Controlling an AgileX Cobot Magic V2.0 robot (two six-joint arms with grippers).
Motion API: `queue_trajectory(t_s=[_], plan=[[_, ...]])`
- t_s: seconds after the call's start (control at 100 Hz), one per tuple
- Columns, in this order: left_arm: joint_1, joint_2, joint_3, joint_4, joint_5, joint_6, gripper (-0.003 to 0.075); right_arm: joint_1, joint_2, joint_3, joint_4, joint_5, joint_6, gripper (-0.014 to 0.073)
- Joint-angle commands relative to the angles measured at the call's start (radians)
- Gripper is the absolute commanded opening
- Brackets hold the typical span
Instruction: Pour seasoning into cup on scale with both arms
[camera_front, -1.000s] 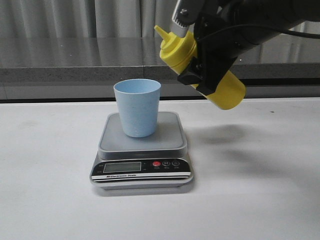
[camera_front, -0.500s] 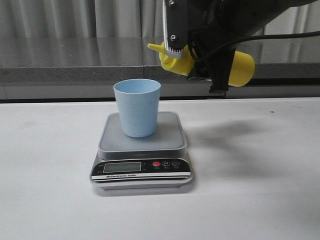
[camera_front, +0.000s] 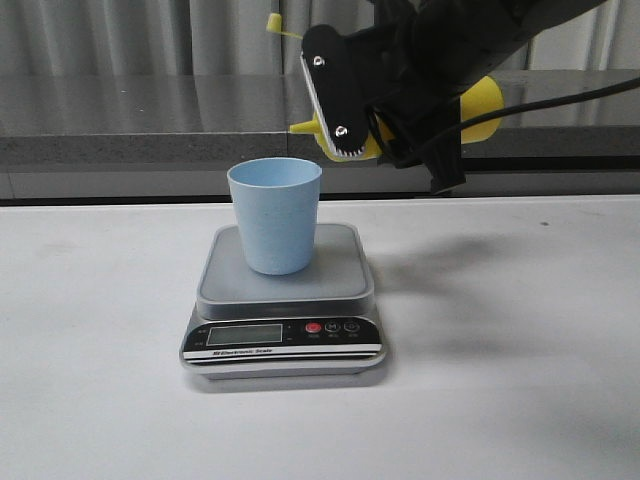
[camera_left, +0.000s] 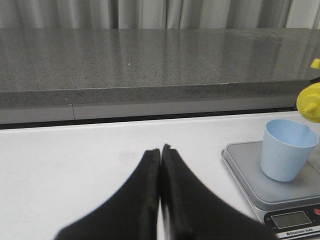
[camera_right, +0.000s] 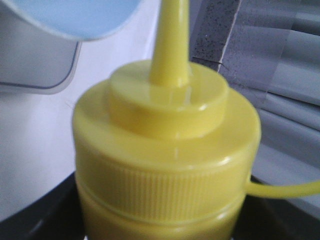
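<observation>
The light blue cup (camera_front: 275, 215) stands upright on the grey platform of the scale (camera_front: 340, 275). My right gripper (camera_front: 400, 110) is shut on the yellow seasoning bottle (camera_front: 480, 105) and holds it tipped about level, above and right of the cup. The nozzle (camera_front: 303, 127) points left, near the cup's rim. The cap on its tether (camera_front: 272, 22) sticks up. In the right wrist view the bottle (camera_right: 167, 165) fills the frame, with the cup's rim (camera_right: 80, 20) beyond the nozzle. My left gripper (camera_left: 160, 150) is shut and empty, left of the scale (camera_left: 245, 165) and cup (camera_left: 288, 156).
The scale's black front panel carries an LCD (camera_front: 243, 335) and a red button (camera_front: 313, 327). A grey stone ledge (camera_front: 150, 125) runs behind the white table (camera_front: 100, 400), with curtains behind it.
My right gripper has tipped the bottle from nozzle-up to about level. The nozzle has come down near the cup's rim. The left gripper's earlier state is not shown.
</observation>
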Motion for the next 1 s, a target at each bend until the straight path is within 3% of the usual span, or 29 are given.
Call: queue_trajectory(t_s=[0.0,0.6,0.99], plan=[[0.003,0.007,-0.025,-0.007,-0.075,-0.008,-0.0020,0.014,-0.044,-0.036,-0.076,0.057,-0.006,0.0237],[0.003,0.007,-0.025,-0.007,-0.075,-0.008,-0.0020,0.023,-0.043,-0.036,-0.108,0.086,-0.004,0.0237],[0.003,0.007,-0.025,-0.007,-0.075,-0.008,-0.0020,0.023,-0.043,-0.036,-0.108,0.097,0.115,0.0237]])
